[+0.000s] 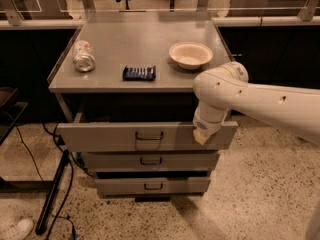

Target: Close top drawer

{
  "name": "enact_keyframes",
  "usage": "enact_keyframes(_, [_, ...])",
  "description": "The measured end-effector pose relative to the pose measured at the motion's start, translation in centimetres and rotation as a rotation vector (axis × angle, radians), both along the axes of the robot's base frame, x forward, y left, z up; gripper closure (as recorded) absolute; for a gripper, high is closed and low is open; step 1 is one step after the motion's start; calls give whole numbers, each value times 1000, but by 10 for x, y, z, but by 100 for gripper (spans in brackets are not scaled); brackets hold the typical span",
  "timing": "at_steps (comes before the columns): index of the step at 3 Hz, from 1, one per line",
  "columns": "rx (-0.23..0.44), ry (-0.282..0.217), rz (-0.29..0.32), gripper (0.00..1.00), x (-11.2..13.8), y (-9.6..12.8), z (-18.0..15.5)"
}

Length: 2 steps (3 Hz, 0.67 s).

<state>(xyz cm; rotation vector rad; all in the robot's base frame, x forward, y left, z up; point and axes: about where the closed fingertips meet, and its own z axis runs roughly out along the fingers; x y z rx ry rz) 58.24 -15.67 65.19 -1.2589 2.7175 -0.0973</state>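
The top drawer (110, 136) is a wide grey front with a dark centred handle (149, 135). It stands well out from the cabinet, with a tall dark gap above it. Its inside floor is hidden. My gripper (202, 135) is at the end of the white arm, pressed against the right part of the drawer front. The arm's wrist covers most of the gripper.
Two narrower drawers (150, 160) (152, 185) sit below. On the cabinet top (145, 39) lie a tipped can (83, 55), a dark blue snack bag (139, 73) and a white bowl (190, 54). A black stand leg (52, 194) and cables are on the floor at left.
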Motion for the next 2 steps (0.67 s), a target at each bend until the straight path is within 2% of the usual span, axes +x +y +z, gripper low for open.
enact_keyframes(2, [-22,-39,-92,100,31,-17,7])
